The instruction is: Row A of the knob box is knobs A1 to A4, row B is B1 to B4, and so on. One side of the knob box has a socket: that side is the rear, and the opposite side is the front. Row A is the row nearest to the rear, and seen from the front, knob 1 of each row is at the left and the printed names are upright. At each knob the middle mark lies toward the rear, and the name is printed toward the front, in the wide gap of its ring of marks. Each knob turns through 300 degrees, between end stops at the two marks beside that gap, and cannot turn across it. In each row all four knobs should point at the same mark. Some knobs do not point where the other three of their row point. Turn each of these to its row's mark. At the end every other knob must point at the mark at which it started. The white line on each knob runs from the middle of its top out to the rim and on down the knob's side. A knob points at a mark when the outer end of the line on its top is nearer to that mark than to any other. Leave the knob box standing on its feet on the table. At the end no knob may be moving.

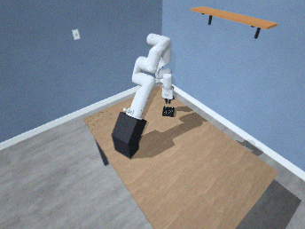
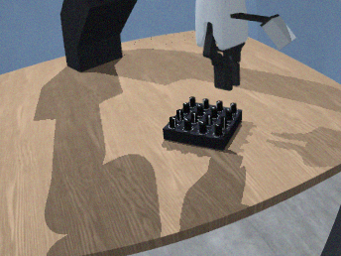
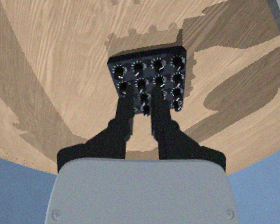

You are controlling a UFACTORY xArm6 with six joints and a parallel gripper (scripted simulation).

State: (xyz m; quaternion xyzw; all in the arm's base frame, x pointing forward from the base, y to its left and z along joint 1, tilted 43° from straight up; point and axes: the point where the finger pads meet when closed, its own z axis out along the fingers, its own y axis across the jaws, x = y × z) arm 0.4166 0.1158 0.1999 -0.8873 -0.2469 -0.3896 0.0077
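The black knob box [image 1: 168, 112] [image 2: 194, 137] [image 3: 148, 53] stands on the wooden table, its knobs upright in a grid. In the wrist view a far-row knob [image 3: 158, 64] and its neighbours show white marks; the near knobs are partly hidden by the fingers. The names and the exact direction of each white line are too small to read, and I cannot make out the socket. My gripper [image 1: 168, 102] [image 2: 229, 85] [image 3: 142, 96] is open by a narrow gap, with nothing between its fingertips. It hangs above the box, clear of the knobs, pointing down.
The arm's black base [image 1: 129, 135] [image 2: 94, 29] stands on the table [image 1: 191, 170] [image 2: 134, 136], apart from the box. Walls rise behind the table, and a wooden shelf [image 1: 232, 18] is high on one wall. Arm shadows lie across the table.
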